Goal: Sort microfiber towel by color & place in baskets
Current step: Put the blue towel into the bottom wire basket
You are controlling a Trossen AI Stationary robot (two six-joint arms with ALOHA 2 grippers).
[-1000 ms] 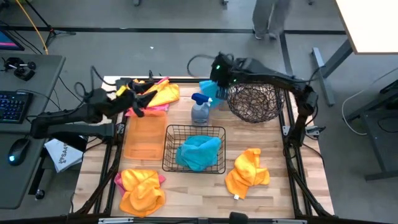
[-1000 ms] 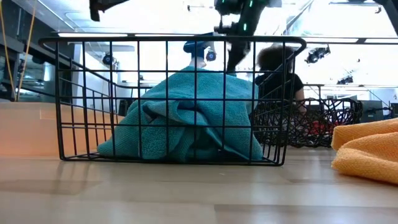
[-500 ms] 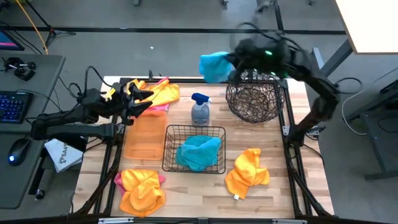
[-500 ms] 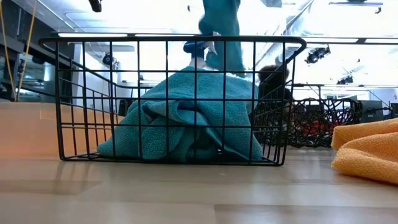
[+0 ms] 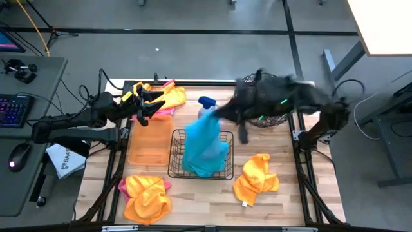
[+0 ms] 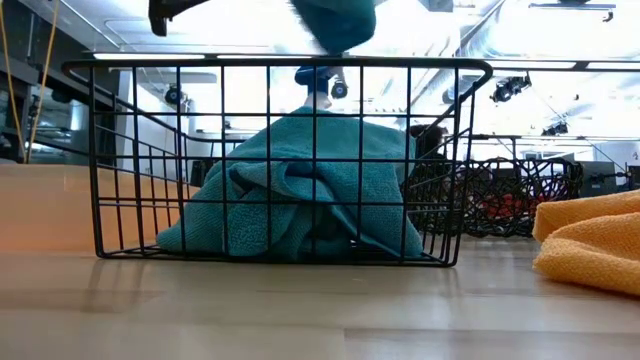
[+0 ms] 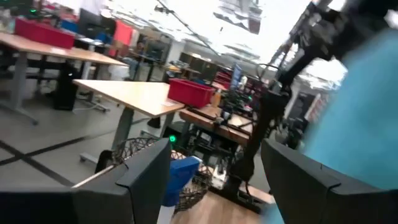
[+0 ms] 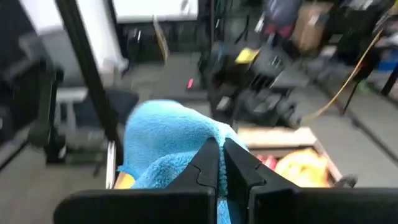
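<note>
My right gripper (image 5: 222, 115) is shut on a turquoise blue towel (image 5: 203, 134) above the black wire basket (image 5: 175, 166), which holds another blue towel (image 6: 300, 190). The held towel also shows at the top of the low view (image 6: 335, 20). My left gripper (image 5: 145, 107) is open and empty over the table's far left. There it is beside a heap of orange and pink towels (image 5: 168, 98), which lies on the tabletop. The orange tray (image 5: 149, 143) lies left of the basket. The round brown basket (image 5: 275, 119) stands at the far right, partly behind my right arm. My right gripper pinches a bunched part of the blue towel (image 8: 186, 140) between its two shut fingers (image 8: 208, 165); whether that is one layer or several, I cannot tell. The arm reaches in from the table's right. The towel hangs slack below the fingers, clear above the basket's rim.
The grey spray bottle with blue trigger (image 5: 205, 103) stands just beyond the black basket, partly behind the hanging towel. An orange towel over a pink one (image 5: 147, 196) lies at the near left. Another orange towel (image 5: 256, 177) lies at the near right.
My right gripper has lifted the blue towel from the far side beside the round basket. It has swung the towel toward the table's near left, and the towel now hangs over the black basket. The spray bottle stays in place.
</note>
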